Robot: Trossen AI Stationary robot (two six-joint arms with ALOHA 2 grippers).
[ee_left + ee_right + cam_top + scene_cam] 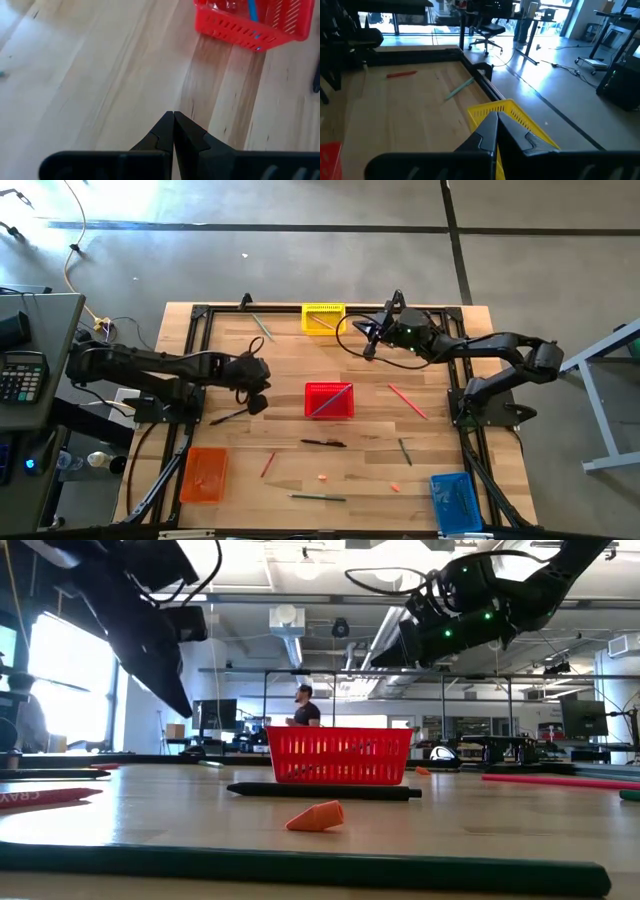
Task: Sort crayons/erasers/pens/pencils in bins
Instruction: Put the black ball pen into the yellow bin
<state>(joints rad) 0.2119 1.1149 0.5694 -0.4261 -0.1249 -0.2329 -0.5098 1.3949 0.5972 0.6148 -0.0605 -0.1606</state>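
Overhead, left end effector (pixel 258 402) closed and empty, just left of the red bin (pixel 329 400) at mid-table. Right end effector (pixel 368 352) also closed, empty, beside the yellow bin (pixel 322 317) at the far edge.

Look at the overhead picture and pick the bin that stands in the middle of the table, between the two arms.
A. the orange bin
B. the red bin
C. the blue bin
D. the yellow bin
B: the red bin sits mid-table, while the yellow bin is at the far edge, the orange bin and blue bin at the near corners.
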